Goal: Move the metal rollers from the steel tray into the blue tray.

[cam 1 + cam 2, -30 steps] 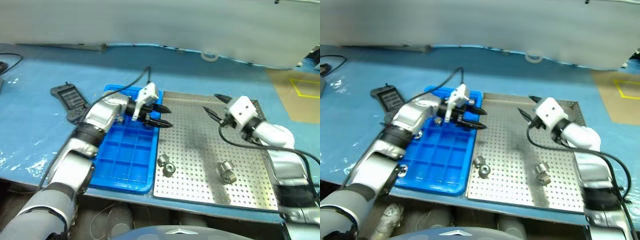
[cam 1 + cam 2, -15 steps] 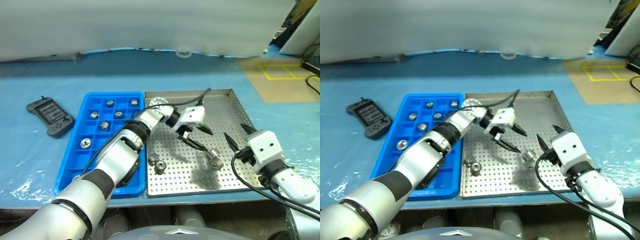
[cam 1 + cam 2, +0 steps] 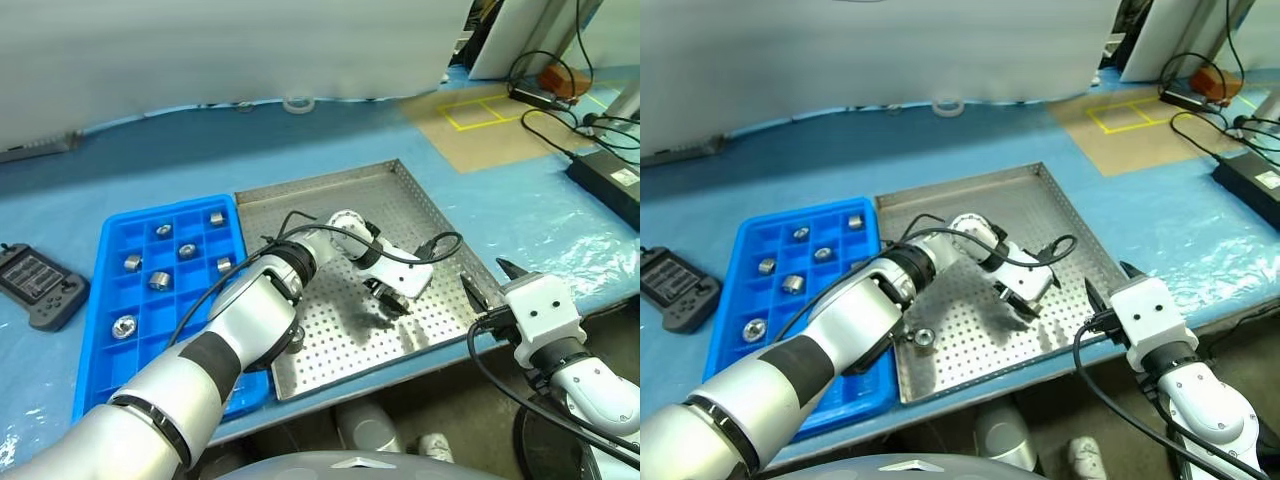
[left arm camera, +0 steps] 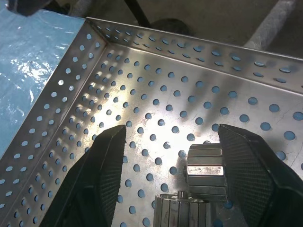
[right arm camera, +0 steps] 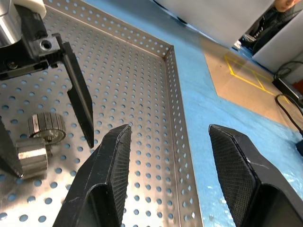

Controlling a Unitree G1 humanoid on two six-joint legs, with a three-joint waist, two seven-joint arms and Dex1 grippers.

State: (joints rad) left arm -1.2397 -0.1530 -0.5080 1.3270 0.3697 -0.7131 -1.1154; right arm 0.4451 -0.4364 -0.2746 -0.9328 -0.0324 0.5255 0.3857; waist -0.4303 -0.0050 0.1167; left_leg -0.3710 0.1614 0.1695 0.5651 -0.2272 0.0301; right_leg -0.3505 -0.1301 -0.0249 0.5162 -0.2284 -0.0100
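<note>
Two metal rollers (image 4: 205, 168) lie touching one another on the perforated floor of the steel tray (image 3: 330, 195), toward its near right corner. One lies on its side just beside the inner face of one left finger (image 4: 253, 175); the second (image 4: 182, 213) rests close against it, nearer the wrist. A further roller (image 3: 923, 338) lies on the tray floor near the tray's near left edge, well apart from the pair.

The left gripper (image 3: 395, 297) reaches across the steel tray, pointing down at the pair. Its jaws stand partly open, one to each side of the two rollers, with nothing clamped between them.

The blue tray (image 3: 100, 330) lies just beside the steel tray on its left, their long edges adjacent. Several of its square compartments hold one roller (image 3: 158, 279) each, mostly in the far rows.

The right gripper (image 3: 485, 285) sits at the near right corner of the steel tray, at the edge of the desk. Its jaws are partly open and hold nothing; the right wrist view shows them over the tray's right rim, apart from the rollers.

A black handheld controller (image 3: 35, 287) lies on the blue desk (image 3: 180, 150) cover, left of the blue tray. Cables (image 3: 545, 85) run along the desk at far right.
</note>
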